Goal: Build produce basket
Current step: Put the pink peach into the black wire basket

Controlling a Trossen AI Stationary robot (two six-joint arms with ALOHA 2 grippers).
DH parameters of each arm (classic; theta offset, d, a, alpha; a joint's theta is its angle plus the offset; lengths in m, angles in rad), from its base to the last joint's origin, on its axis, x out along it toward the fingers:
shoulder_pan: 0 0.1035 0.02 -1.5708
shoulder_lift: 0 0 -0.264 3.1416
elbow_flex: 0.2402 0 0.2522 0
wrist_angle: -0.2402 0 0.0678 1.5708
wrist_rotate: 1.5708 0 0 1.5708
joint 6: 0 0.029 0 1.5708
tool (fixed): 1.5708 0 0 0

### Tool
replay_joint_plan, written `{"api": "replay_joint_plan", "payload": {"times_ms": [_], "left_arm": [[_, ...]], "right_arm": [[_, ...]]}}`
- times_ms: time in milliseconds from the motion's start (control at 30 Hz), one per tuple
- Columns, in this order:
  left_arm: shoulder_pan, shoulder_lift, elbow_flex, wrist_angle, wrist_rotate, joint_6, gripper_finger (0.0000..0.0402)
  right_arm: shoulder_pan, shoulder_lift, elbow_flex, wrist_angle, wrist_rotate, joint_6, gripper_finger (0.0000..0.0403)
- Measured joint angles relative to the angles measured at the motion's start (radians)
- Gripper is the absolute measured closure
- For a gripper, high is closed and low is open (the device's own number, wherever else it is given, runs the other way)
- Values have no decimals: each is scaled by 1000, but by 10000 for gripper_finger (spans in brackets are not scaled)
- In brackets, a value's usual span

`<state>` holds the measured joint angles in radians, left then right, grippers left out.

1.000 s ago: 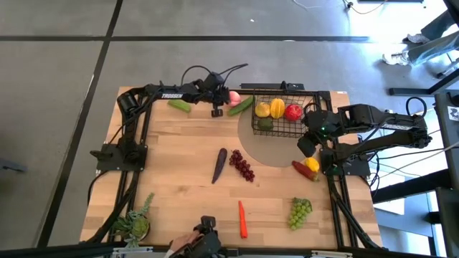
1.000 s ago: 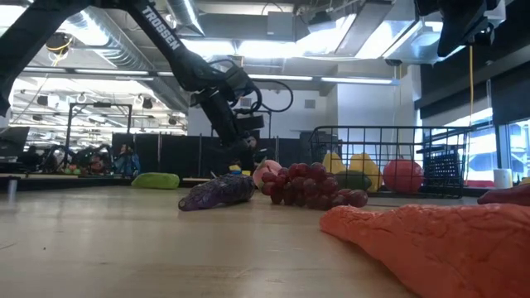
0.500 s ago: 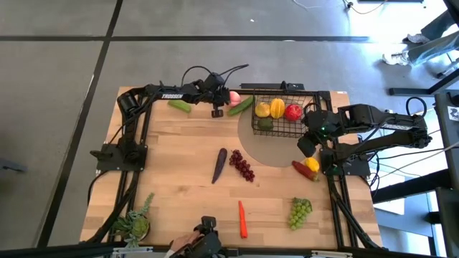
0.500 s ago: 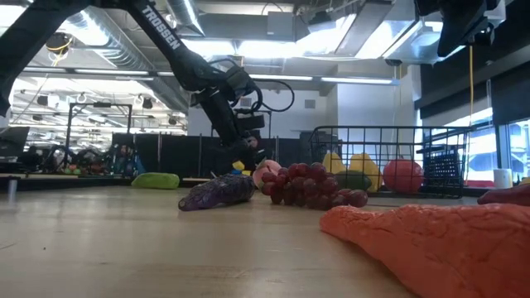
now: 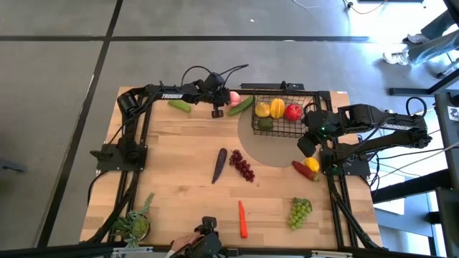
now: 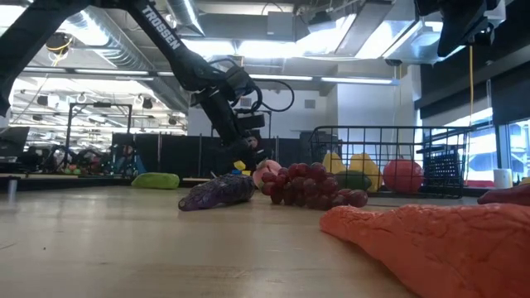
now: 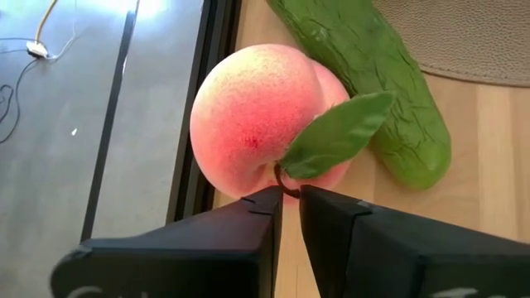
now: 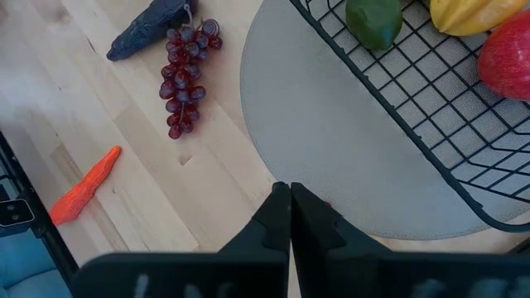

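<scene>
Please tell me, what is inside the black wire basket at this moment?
The basket holds a red apple, two yellow pieces and a green piece. Whether anything lies beneath them cannot be seen; they cover that part of the floor.

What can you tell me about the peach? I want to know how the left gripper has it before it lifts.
The peach is a round, matte toy fruit, pink fading to pale yellow, with a brown stem and one green leaf. It sits at the table's far edge, against the end of a cucumber. The left gripper is nearly closed at the stem, its fingertips just below the fruit. The peach is still on the table.
</scene>
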<state>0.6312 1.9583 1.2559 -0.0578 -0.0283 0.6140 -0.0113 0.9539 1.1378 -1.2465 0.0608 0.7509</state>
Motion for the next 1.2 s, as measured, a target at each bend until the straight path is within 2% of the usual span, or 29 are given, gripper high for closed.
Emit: {"api": "replay_joint_plan", "payload": {"times_ms": [200,433,633,867,1100,1200], "left_arm": [[1,0,0,0,0,0,398],[0,0,0,0,-2,0,400],[-3,-3,0,-1,-53,0,401],[-6,-55,22,-56,-66,-1,401],[-16,-77,133,-193,-73,0,401],[-20,-76,200,-289,-87,0,401]], "right_arm": [[0,0,0,0,0,0,402],[0,0,0,0,0,0,402],[0,0,-1,0,0,0,402],[0,0,-1,0,0,0,402],[0,0,-1,0,2,-28,402],[1,-2,-2,-1,49,-40,402]]}}
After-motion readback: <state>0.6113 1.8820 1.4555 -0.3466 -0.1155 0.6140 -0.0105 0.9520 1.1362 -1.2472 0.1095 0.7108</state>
